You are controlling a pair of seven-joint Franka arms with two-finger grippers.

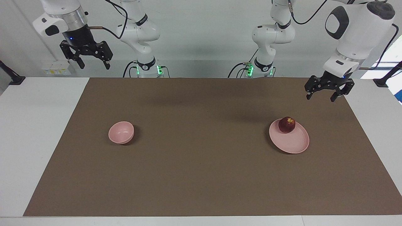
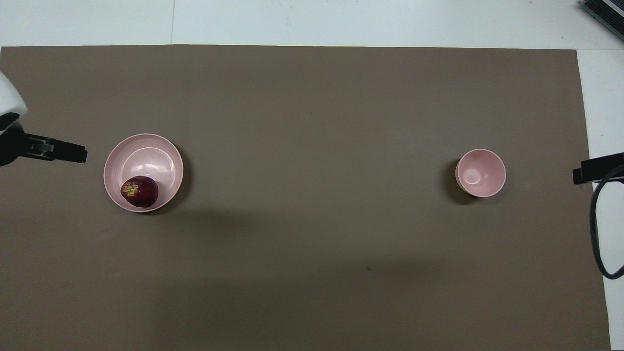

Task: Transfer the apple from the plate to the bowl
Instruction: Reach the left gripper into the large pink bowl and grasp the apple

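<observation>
Overhead, left tool (image 1: 328, 91) spread beside plate (image 1: 295, 142).

One apple, one plate, one bowl, one mat, two pincers on one table.

There is a single small round dark red apple with a yellowish patch (image 1: 286, 124), right of centre in the facing view. There is one flat round pale pink plate with a low rim (image 1: 293, 142), at the same spot, and one small deep round pale pink bowl (image 1: 121, 132), left of centre. One large brown rectangular mat (image 1: 201, 163) fills the middle of the frame, on one white table (image 1: 34, 125). Two black two-finger pincers show: the left pincer (image 1: 323, 96) at the right edge of the frame, the right pincer (image 1: 94, 65) at upper left, both with fingers spread.
</observation>
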